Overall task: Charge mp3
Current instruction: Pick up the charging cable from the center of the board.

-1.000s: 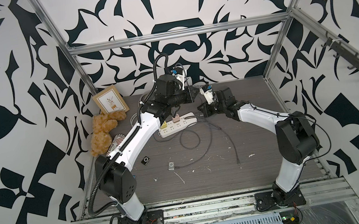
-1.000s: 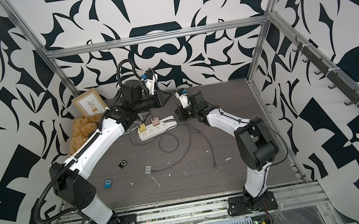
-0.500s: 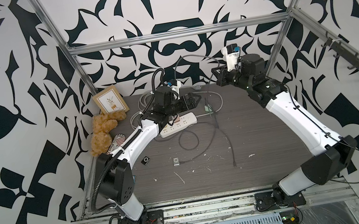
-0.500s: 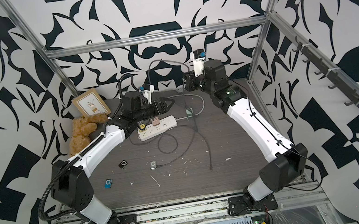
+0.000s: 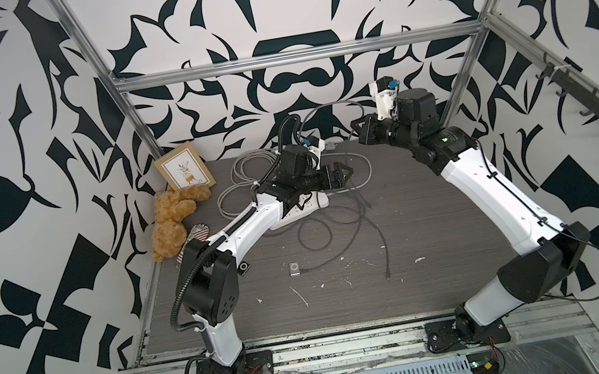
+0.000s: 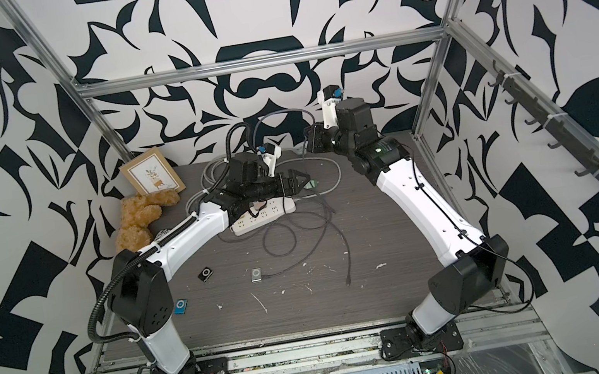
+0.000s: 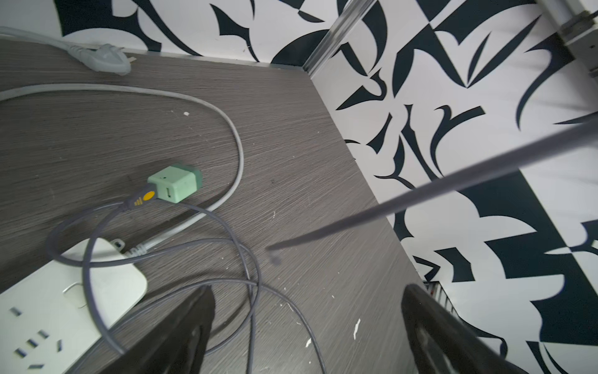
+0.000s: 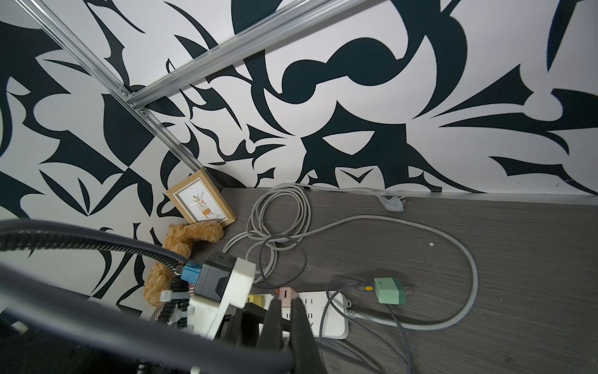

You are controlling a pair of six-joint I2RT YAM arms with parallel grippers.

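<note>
left claw hangs wide open just past the end of the white power strip, right claw is pinched shut, raised at the back, and the silver mp3 sits on the table out front, green charger lying loose beside the strip

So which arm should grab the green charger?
Probably left: the left arm hangs over the power strip, jaws open beside the green charger; the right arm is raised farther off, jaws shut.
</note>
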